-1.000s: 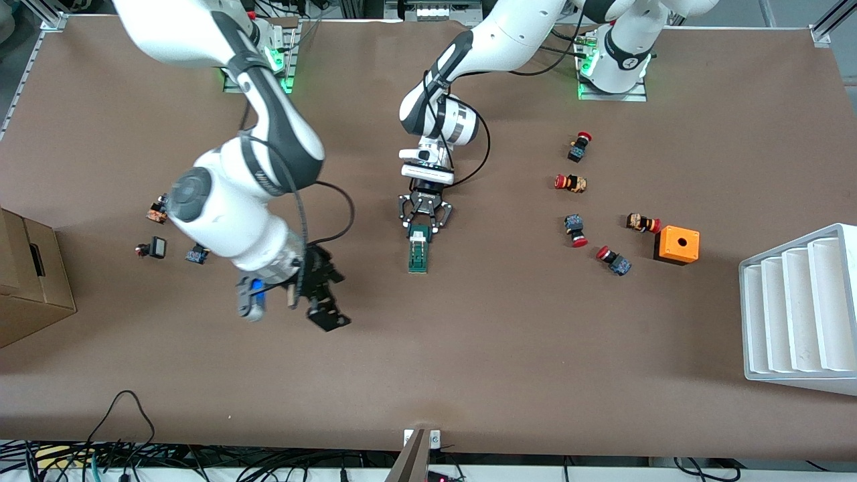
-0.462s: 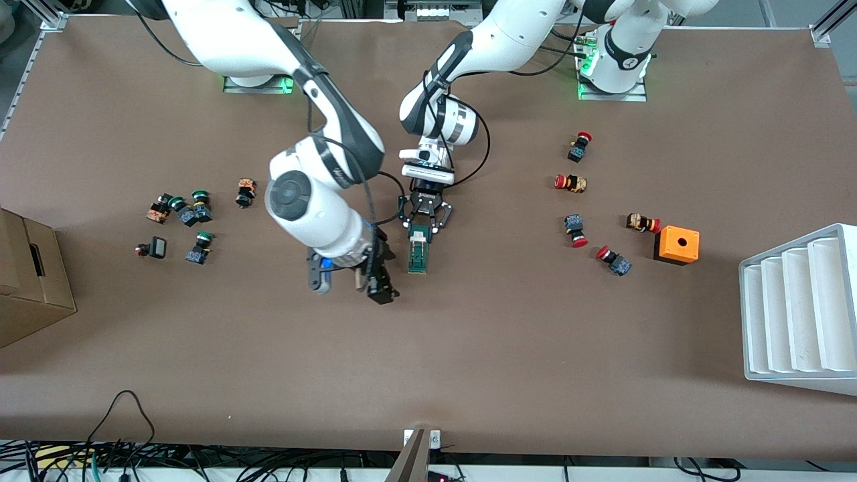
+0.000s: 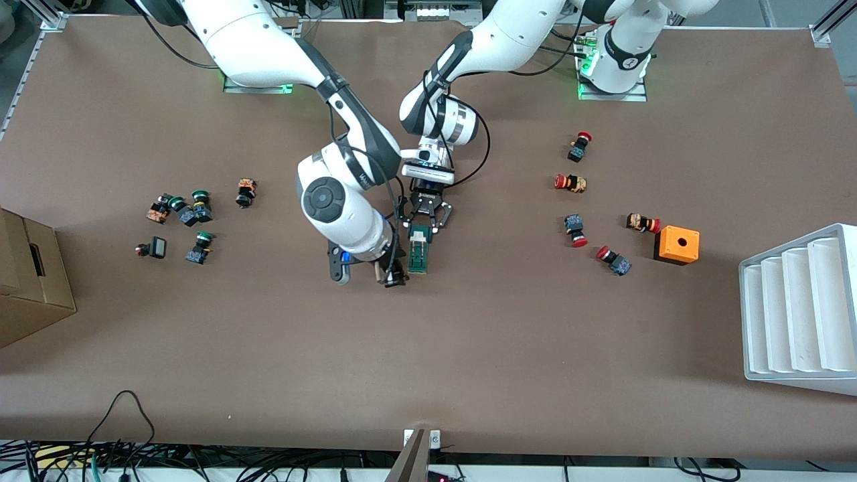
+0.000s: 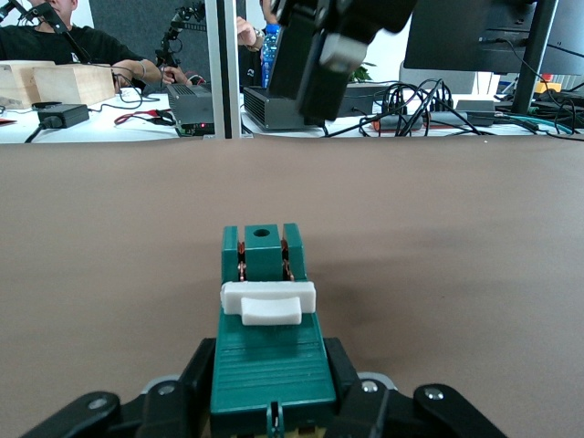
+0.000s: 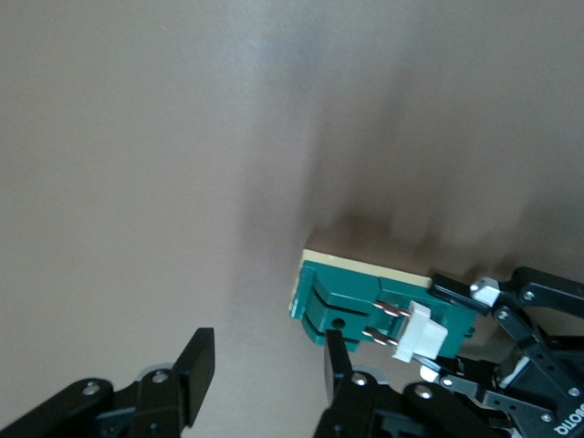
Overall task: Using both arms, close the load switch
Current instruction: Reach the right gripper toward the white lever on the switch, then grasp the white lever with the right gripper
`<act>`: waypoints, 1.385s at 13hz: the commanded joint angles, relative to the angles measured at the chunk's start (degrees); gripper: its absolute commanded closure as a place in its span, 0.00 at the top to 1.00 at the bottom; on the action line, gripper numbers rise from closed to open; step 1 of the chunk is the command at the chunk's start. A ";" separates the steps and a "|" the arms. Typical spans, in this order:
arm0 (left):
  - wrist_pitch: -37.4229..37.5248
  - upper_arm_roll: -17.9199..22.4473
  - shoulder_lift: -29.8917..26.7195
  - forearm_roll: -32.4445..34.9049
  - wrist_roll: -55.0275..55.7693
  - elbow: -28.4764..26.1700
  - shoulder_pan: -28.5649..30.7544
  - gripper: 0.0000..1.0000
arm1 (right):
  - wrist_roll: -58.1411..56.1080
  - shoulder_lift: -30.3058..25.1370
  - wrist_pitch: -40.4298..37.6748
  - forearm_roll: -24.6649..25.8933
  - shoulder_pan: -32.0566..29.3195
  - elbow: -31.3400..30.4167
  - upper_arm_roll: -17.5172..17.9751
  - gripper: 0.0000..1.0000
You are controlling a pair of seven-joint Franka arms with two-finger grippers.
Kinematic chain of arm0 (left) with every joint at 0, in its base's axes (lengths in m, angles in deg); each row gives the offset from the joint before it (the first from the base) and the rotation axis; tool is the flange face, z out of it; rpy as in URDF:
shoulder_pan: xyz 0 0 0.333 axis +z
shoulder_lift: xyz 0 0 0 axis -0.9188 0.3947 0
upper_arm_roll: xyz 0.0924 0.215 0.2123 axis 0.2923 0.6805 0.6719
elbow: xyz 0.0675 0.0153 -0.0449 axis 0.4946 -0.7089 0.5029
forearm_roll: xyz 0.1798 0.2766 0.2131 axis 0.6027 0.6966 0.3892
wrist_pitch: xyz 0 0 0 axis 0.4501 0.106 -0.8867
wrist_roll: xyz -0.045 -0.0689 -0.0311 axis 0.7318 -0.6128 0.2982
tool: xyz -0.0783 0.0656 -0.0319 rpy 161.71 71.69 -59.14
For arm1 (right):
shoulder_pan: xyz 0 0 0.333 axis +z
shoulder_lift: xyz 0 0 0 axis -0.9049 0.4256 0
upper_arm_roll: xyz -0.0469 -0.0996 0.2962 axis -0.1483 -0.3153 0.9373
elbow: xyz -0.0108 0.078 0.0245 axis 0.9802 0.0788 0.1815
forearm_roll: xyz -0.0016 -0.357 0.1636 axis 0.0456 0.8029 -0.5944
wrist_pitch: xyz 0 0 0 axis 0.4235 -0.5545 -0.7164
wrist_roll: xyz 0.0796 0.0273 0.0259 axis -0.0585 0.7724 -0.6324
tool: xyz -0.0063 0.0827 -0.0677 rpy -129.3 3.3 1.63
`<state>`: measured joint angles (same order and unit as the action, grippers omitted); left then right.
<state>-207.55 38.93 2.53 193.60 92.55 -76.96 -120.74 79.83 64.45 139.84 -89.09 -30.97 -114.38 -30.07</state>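
At the right arm's end of the table, green-capped push buttons (image 3: 191, 211) lie in a loose cluster. Toward the table's middle, the right gripper (image 3: 395, 276) hangs low just beside the load switch (image 3: 419, 250), its fingers (image 5: 194, 370) parted with nothing between them. The load switch is a narrow dark-green block lying flat in the middle of the table, with a white end piece and ribbed middle. The left gripper (image 3: 424, 215) is clamped on the end of it farther from the front camera. Red-capped push buttons (image 3: 577, 194) and an orange box (image 3: 677, 245) lie toward the left arm's end.

Both wrist views show the white lever (image 4: 267, 302) across the switch's top, copper contacts and a round hole. The right wrist view alone shows a pale base strip (image 5: 365, 265) under the green body.
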 commanded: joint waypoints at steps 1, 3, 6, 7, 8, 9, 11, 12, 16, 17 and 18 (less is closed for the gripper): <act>0.32 0.58 0.83 1.38 1.02 0.83 -0.24 0.48 | 2.45 -1.26 2.09 0.93 2.71 -3.18 -0.63 0.57; 0.32 0.58 0.92 1.47 1.02 0.83 -0.24 0.48 | 4.37 -1.43 5.68 1.28 4.29 -6.85 -0.55 0.57; 0.32 0.58 1.10 1.38 1.02 0.92 -0.24 0.48 | 5.00 -2.14 6.84 2.51 5.18 -10.91 -0.28 0.51; 0.32 0.58 1.10 1.38 1.02 0.92 -0.24 0.48 | 5.00 -2.23 6.84 2.51 5.27 -11.18 -0.28 0.51; 0.41 0.58 1.10 1.47 1.02 0.83 -0.24 0.48 | 5.00 -2.40 6.76 2.51 5.44 -11.35 -0.28 0.48; 0.41 0.58 1.10 1.47 1.20 0.83 -0.24 0.48 | 5.00 -2.66 6.84 2.42 5.44 -11.44 -0.28 0.48; 0.41 0.58 1.10 1.47 1.37 0.83 -0.24 0.48 | 5.08 -3.28 6.84 2.42 5.44 -11.18 -0.28 0.48; 0.41 0.58 1.10 1.47 1.37 0.83 -0.24 0.48 | 5.09 -3.72 6.76 2.42 5.44 -11.27 -0.20 0.47; 0.41 0.58 1.10 1.47 1.37 0.92 -0.24 0.48 | 6.05 -4.60 6.58 2.51 5.44 -11.62 -0.19 0.47; 0.41 0.58 1.10 1.47 1.37 0.92 -0.24 0.48 | 5.97 -4.51 6.67 2.51 5.44 -12.14 -0.19 0.47; 0.41 0.58 1.10 1.47 1.37 0.83 -0.24 0.48 | 5.88 -4.60 6.76 2.51 5.44 -12.76 -0.11 0.47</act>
<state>-207.34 38.93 2.60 193.60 92.56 -76.94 -120.79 84.00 61.63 146.02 -87.76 -25.95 -124.00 -30.05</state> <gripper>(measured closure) 0.485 0.524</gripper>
